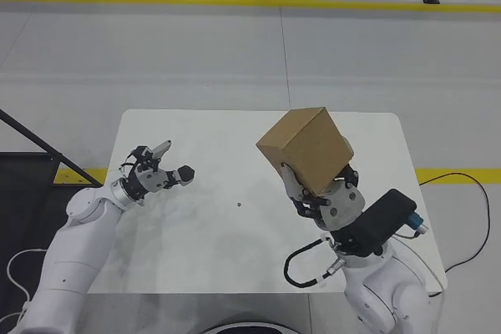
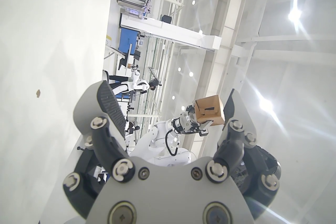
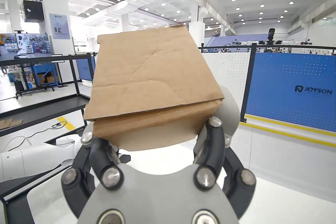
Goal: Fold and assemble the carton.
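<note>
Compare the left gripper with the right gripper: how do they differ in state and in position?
The left gripper is open and empty; the right gripper is shut on the carton. The left gripper is over the left part of the table; the right gripper is over its right part and holds the carton clear of the surface. Both are two-finger grippers on white arms.

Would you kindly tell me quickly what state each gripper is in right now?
Left gripper: open, holding nothing.
Right gripper: closed on the cardboard carton.
</note>
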### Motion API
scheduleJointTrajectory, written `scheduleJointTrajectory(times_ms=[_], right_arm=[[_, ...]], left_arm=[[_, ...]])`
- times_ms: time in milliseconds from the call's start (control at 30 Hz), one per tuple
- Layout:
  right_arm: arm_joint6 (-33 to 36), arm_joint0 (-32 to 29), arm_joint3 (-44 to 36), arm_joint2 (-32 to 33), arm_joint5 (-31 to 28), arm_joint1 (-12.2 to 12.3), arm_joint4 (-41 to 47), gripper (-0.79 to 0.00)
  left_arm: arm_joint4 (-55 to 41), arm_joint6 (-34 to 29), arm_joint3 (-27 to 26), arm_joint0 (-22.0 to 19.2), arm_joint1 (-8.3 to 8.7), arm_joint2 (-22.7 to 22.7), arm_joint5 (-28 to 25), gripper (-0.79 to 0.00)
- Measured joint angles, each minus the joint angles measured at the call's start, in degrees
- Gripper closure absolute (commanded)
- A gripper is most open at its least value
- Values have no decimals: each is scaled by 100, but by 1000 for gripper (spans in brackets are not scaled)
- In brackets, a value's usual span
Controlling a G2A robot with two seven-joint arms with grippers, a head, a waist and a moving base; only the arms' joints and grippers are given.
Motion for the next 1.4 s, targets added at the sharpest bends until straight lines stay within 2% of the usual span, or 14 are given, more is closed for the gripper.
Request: scheduleJointTrajectory(times_ms=[333, 533, 867, 1167, 1400], right_arm=[[-24, 26, -7, 11, 7, 13, -144, 0], [-204, 122, -178, -110, 34, 53, -1144, 0], [-171, 125, -294, -626, 789, 76, -3282, 0], [-114, 158, -175, -745, 857, 72, -3248, 0], [140, 196, 91, -725, 145, 110, -2879, 0]], left_arm=[[-49, 18, 17, 5, -1, -15, 25, -785], [-49, 18, 17, 5, -1, -15, 25, -785], [-49, 18, 17, 5, -1, -15, 25, -785], [-49, 18, 17, 5, -1, -15, 25, -785], [-49, 18, 17, 5, -1, -15, 25, -785]])
